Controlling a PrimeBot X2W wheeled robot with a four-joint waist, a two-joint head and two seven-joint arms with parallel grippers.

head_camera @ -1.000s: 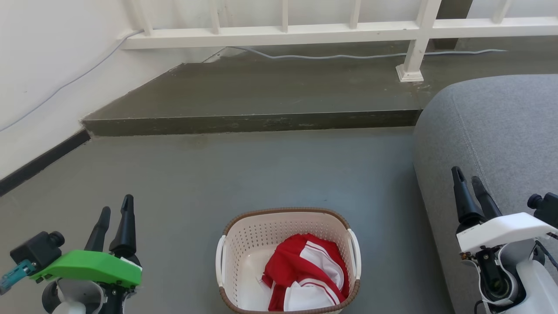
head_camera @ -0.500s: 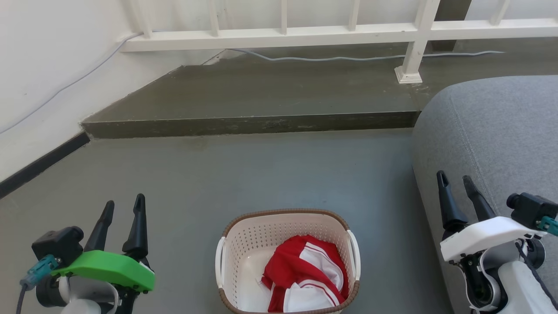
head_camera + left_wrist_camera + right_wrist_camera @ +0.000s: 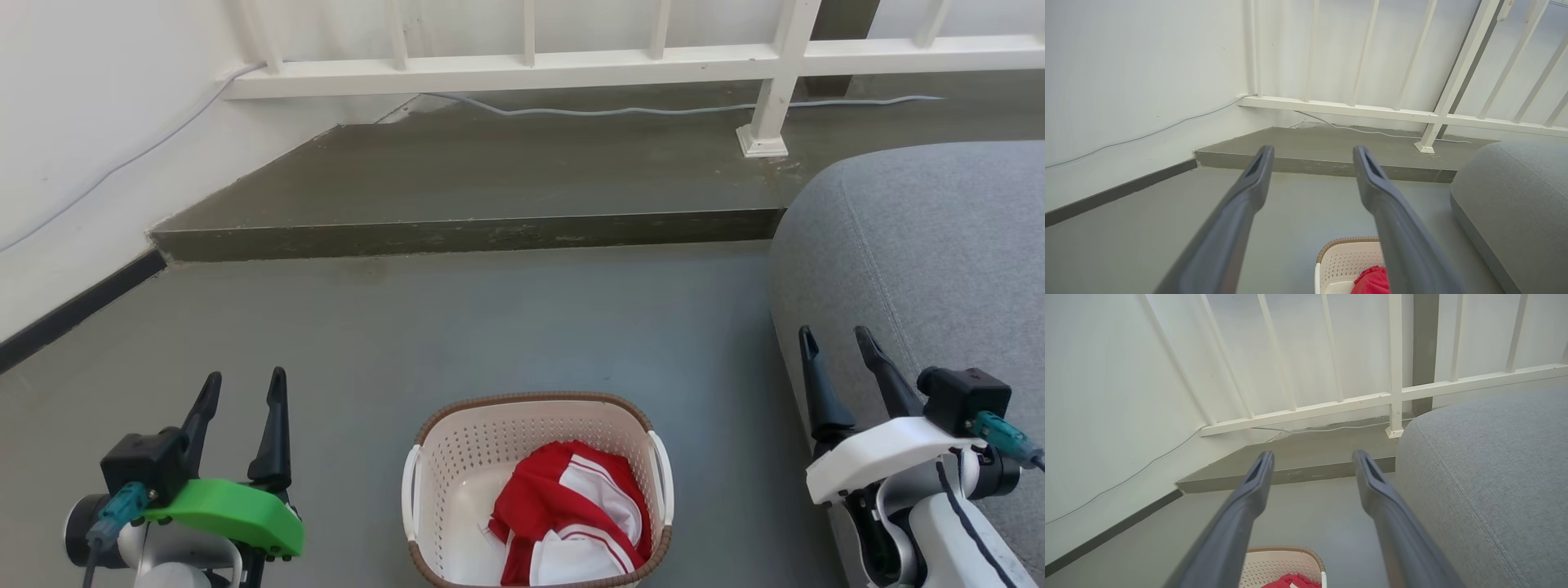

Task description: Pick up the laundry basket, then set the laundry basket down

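The laundry basket, cream-white and perforated with a brown rim and white side handles, stands on the grey floor at the bottom middle of the head view, holding a red and white garment. My left gripper is open, well to the basket's left and apart from it. My right gripper is open to the basket's right, in front of the grey sofa. A corner of the basket shows low in the left wrist view between my open left gripper fingers, and the basket also appears low in the right wrist view below my right gripper.
A grey sofa fills the right side, close to my right arm. A raised dark step runs across ahead, with a white railing and a cable behind it. A white wall with a dark skirting board bounds the left.
Both grippers have moved inward toward the basket and their wrists have rolled, so the wrist cameras turned inward. The right gripper stayed open. The basket has stayed put.
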